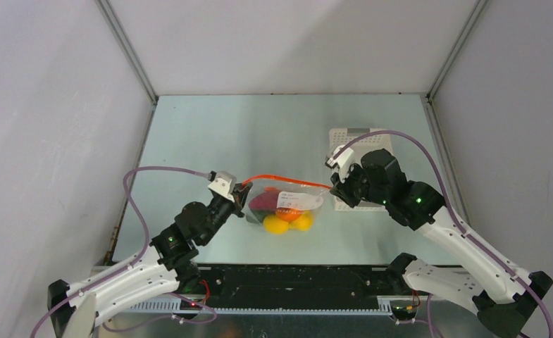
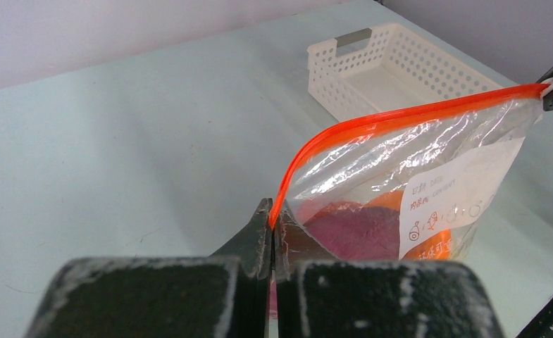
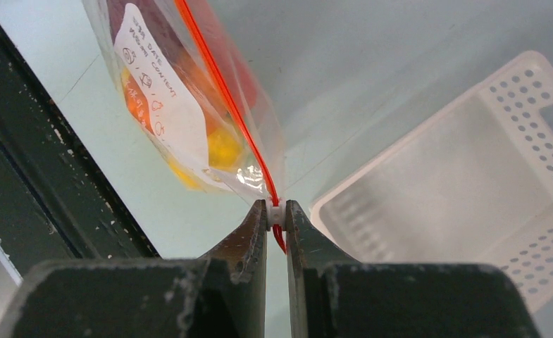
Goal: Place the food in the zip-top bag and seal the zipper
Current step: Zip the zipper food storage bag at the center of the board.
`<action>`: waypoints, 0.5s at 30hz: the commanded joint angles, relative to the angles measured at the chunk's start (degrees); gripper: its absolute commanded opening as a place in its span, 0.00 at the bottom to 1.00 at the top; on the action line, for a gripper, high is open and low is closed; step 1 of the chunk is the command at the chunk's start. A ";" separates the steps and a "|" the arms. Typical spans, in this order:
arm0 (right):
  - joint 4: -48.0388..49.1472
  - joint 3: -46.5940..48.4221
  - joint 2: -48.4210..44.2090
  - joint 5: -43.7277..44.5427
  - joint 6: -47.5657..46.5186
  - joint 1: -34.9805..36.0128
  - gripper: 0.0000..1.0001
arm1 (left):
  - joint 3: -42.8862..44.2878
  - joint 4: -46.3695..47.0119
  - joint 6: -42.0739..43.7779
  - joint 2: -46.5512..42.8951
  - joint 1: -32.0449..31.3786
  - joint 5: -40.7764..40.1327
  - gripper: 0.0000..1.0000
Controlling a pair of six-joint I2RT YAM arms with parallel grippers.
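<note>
The clear zip-top bag [image 1: 287, 204] hangs between my two grippers above the table, with the food inside: yellow lemons [image 1: 277, 224], an orange [image 1: 291, 213] and a purple piece [image 2: 358, 229] show through the plastic. Its orange-red zipper [image 1: 280, 180] is stretched along the top. My left gripper [image 1: 244, 191] is shut on the zipper's left end [image 2: 272, 220]. My right gripper [image 1: 335, 184] is shut on the small white slider [image 3: 275, 213] at the zipper's right end. A white label [image 2: 449, 197] is on the bag's side.
A white slotted basket [image 1: 344, 134] stands at the right, just behind and under my right arm; it is empty in the right wrist view [image 3: 456, 183]. The black front rail [image 1: 294, 278] runs along the near edge.
</note>
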 commanded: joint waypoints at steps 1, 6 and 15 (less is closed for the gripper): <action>-1.98 -0.75 -2.56 3.57 1.19 -2.18 0.00 | -0.06 2.88 0.20 0.33 0.48 -5.65 0.00; -1.96 -1.65 -3.47 3.94 1.53 -3.55 0.00 | 0.09 2.84 0.29 0.86 0.65 -5.85 0.00; -1.18 -2.33 -3.63 4.57 2.06 -5.29 0.00 | 0.00 2.99 0.09 1.22 1.32 -5.95 0.00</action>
